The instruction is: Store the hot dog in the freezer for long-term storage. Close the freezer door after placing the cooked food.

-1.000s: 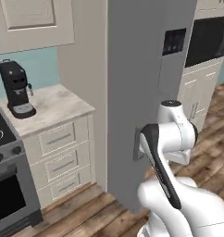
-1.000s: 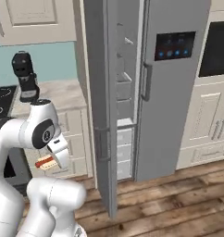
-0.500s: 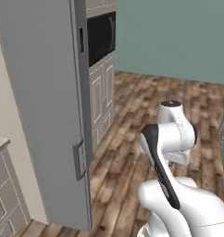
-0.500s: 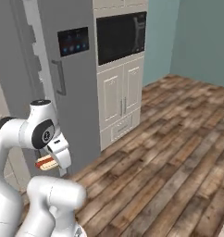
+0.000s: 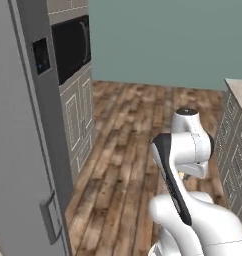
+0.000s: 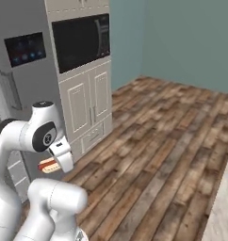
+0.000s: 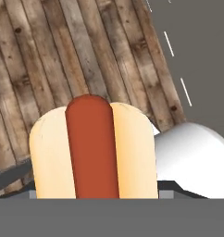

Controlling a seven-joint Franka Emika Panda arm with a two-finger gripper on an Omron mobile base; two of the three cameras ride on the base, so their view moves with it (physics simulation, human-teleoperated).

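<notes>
- The tall matte grey freezer door [image 5: 23, 150] with its vertical bar handle stands at the left edge of the left base view; beyond it are the grey fridge panel with a dark touchscreen [image 6: 25, 49] and the black-fronted built-in oven [image 6: 80, 41] over cream cabinet doors; the base faces the wood-plank floor [image 6: 167, 141] and the far teal wall, not the shelves
- The step in hand, as I judge it, is the carry; the hot dog is lifted but not yet stored, and the door is not yet shut
- The next move calls for bringing base and arm round to the freezer's opening, then reaching in to a shelf
- The white arm is folded close above its base, wrist low and turned toward the floor
- The gripper [image 6: 57, 162] is clamped on the small tan bun with a red-orange sausage [image 7: 92, 150]; it hangs above the planks, beside the cabinet fronts
</notes>
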